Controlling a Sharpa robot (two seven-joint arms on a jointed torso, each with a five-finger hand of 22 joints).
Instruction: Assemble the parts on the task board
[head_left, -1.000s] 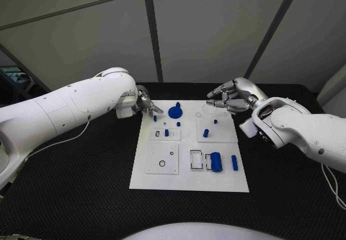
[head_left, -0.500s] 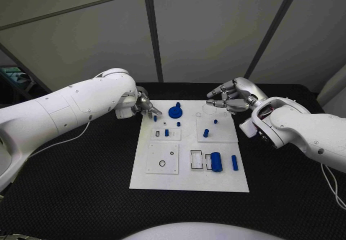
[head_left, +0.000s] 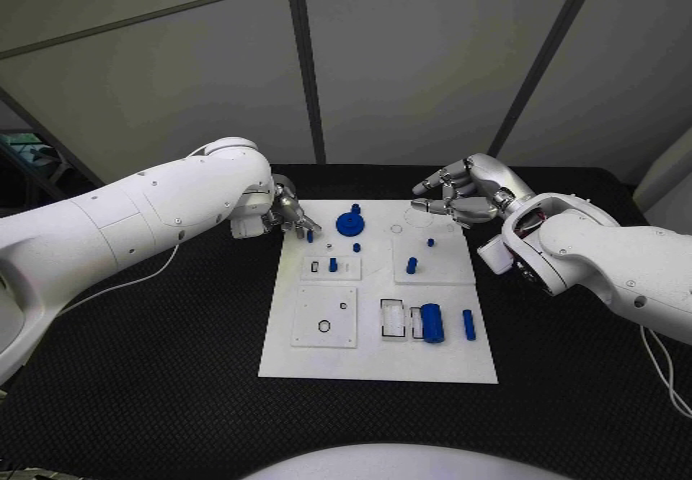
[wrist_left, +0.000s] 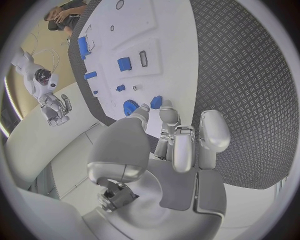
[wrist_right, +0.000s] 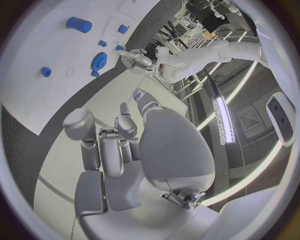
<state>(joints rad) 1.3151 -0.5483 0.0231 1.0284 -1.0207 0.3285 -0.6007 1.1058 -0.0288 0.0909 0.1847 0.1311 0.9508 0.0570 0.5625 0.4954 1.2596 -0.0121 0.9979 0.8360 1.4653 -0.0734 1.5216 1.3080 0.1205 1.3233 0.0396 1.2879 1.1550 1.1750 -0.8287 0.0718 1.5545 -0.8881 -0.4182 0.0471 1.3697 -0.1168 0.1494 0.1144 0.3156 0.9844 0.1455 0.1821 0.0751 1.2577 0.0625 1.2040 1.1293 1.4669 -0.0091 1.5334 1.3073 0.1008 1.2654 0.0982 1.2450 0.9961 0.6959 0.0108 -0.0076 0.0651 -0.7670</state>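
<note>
Left hand (head_left: 289, 213), head view: fingertips at a small blue peg (head_left: 309, 236) on the board's (head_left: 378, 360) far-left corner; right hand (head_left: 459, 192) hovers off the far-right corner, holding nothing. Left wrist view: fingertips hover by the peg (wrist_left: 156, 101); not gripped. Right wrist view: fingers (wrist_right: 100, 145) loosely spread. Risk: a glancing touch tips the peg.
</note>
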